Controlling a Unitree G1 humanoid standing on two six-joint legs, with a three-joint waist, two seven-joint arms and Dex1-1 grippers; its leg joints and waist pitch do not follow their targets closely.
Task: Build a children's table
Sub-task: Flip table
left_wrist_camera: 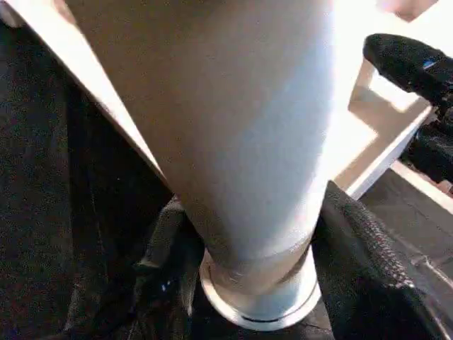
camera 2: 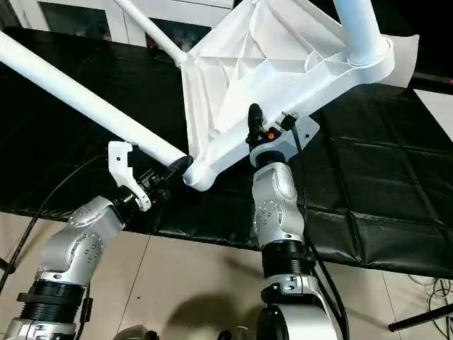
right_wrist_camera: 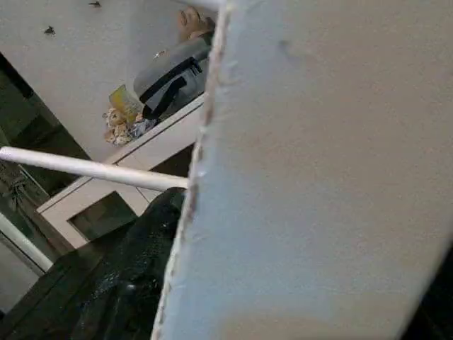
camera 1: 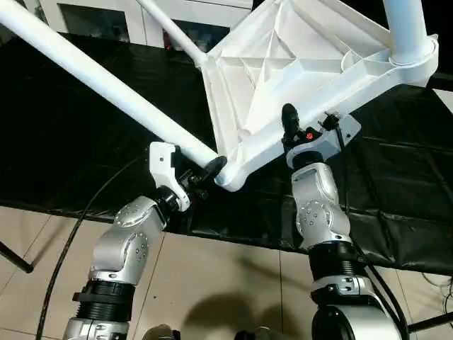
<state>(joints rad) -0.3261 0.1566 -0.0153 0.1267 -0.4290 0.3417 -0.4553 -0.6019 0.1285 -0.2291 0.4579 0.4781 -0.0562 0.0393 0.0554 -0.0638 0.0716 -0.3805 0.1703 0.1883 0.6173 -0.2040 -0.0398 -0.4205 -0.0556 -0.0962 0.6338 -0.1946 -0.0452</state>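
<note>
Both silver forearms rise from the lower edge toward the black-covered desk (camera 1: 85,106). The left pincer (camera 1: 207,172) angles right, its black fingers (left_wrist_camera: 357,244) closed around the thick end of a long white tapered tube leg (camera 1: 106,85), right at the corner socket of the white plastic ribbed tabletop (camera 1: 283,78). The right pincer (camera 1: 292,124) points upward, clamped on the tabletop's rim. The tabletop is tilted above the desk, underside showing.
</note>
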